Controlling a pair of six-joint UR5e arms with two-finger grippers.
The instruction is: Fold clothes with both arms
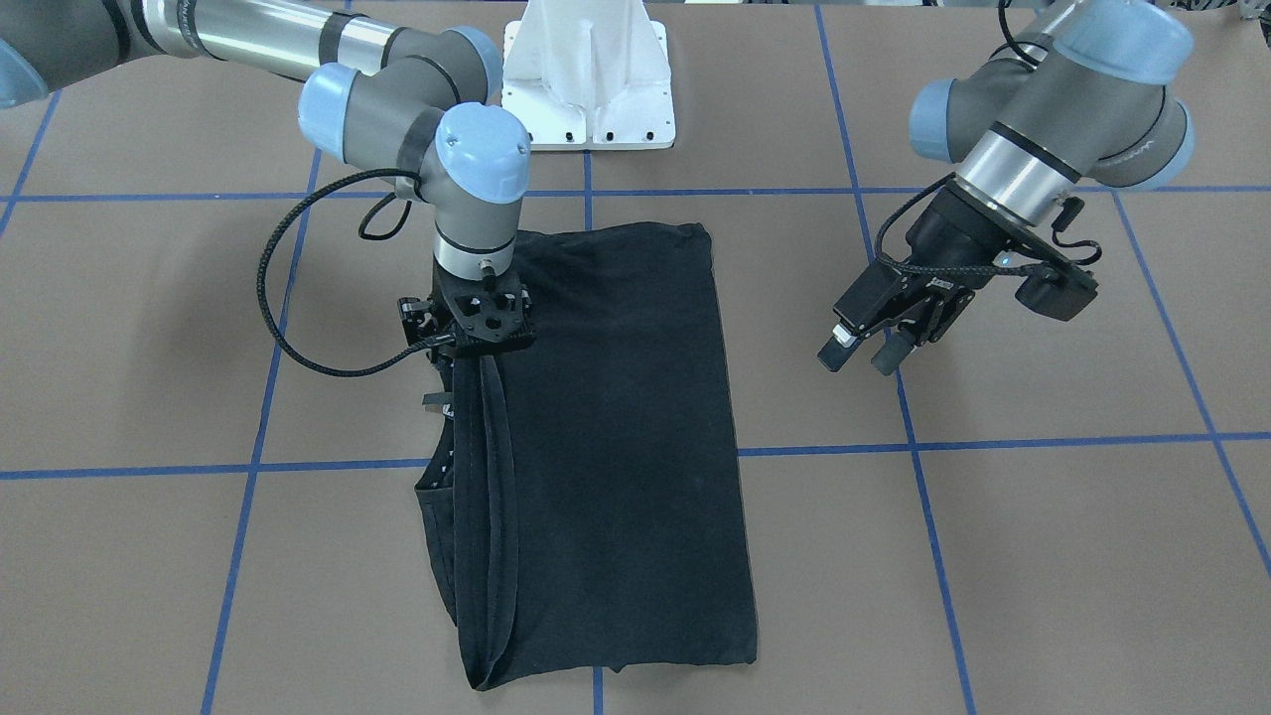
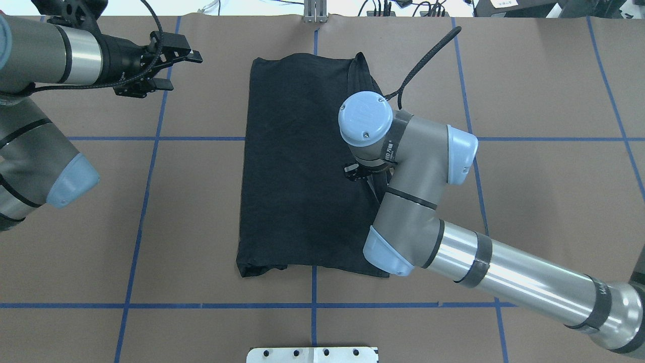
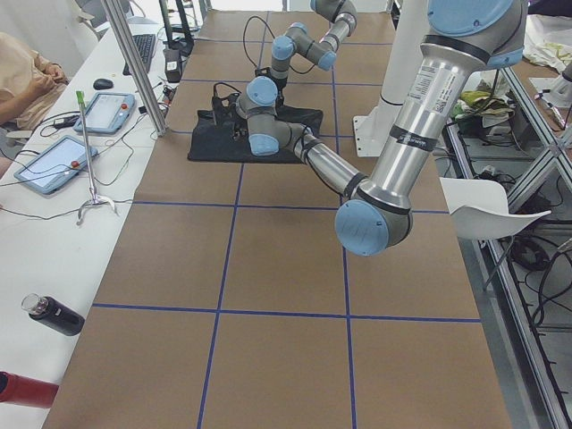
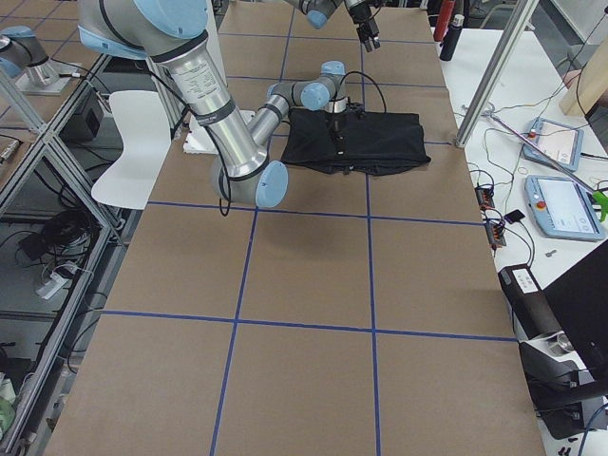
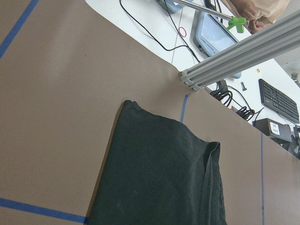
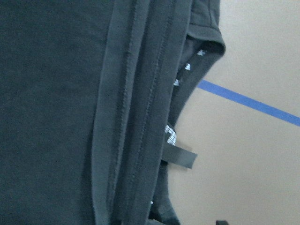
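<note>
The black T-shirt (image 1: 616, 437) lies folded into a long rectangle on the brown table, with bits of white print showing. My right gripper (image 1: 467, 392) points straight down over the shirt's long edge and is part open. The hemmed edge lies below the jaws. The right wrist view shows these hems (image 6: 136, 117) close up, with one fingertip (image 6: 180, 157) beside them. From overhead, the right wrist (image 2: 365, 121) hides that gripper. My left gripper (image 1: 860, 357) (image 2: 179, 72) hangs open and empty above bare table, well off the shirt's other side. The left wrist view shows the shirt (image 5: 159, 178) from afar.
Blue tape lines (image 1: 993, 442) grid the brown table. The white pedestal base (image 1: 586, 89) stands at the robot's side of the shirt. An aluminium post (image 5: 234, 51), tablets (image 4: 551, 142) and cables line the far table edge, where a person's arm (image 3: 27, 80) shows.
</note>
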